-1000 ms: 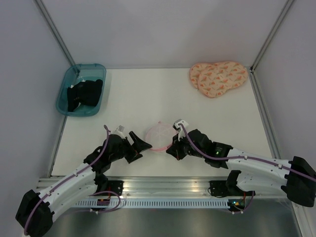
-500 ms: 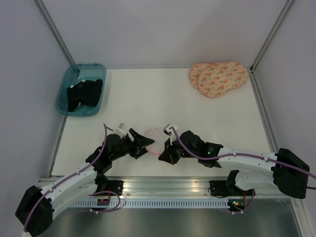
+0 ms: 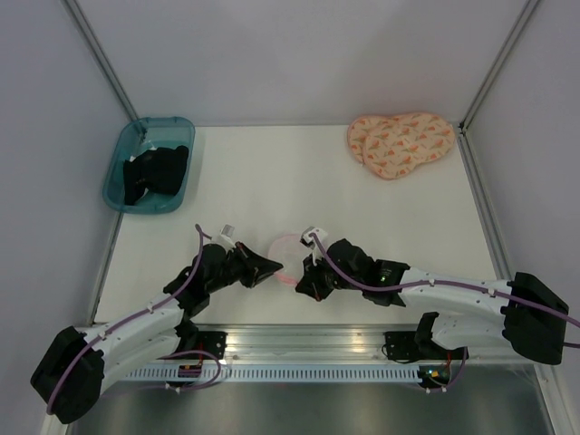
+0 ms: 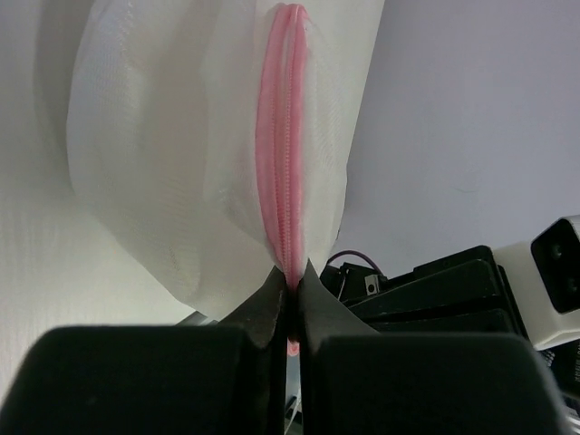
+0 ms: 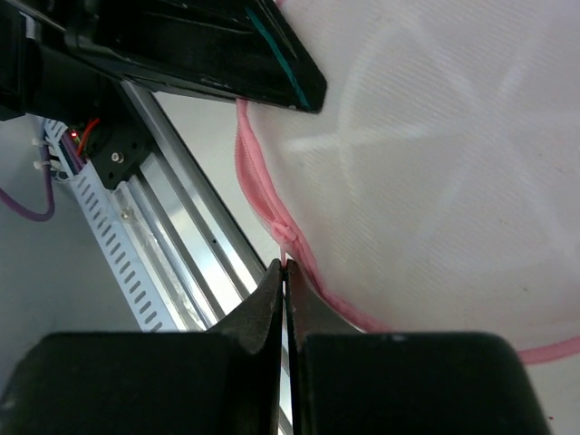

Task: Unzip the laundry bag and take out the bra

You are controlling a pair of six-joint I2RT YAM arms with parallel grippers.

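- Pinching the pink edging at one end of the zip point(image 4: 288, 154), the left claw point(image 4: 290, 283) is clenched on the laundry bag point(image 4: 172, 154).
- At the laundry bag's other side, the right claw point(image 5: 285, 272) is clamped tight on what looks like the zip pull point(image 5: 285, 246).
- The laundry bag is held up between the two claws off the table point(image 3: 272, 172).
- The zip teeth look closed along the stretch in view. The bra cannot be picked out through the mesh and is presumably inside.
- The step should go best if the left claw anchors firmly while the right draws the pull along the curved teeth, away from the anchor, so the mesh is taut rather than bunched.
- Well beyond the laundry bag are a teal bin point(image 3: 116, 172) of black clothing point(image 3: 156, 170) to the far left and a peach pad point(image 3: 401, 143) to the far right. Neither obstructs.
- Only the claws crowd each other beside the laundry bag.
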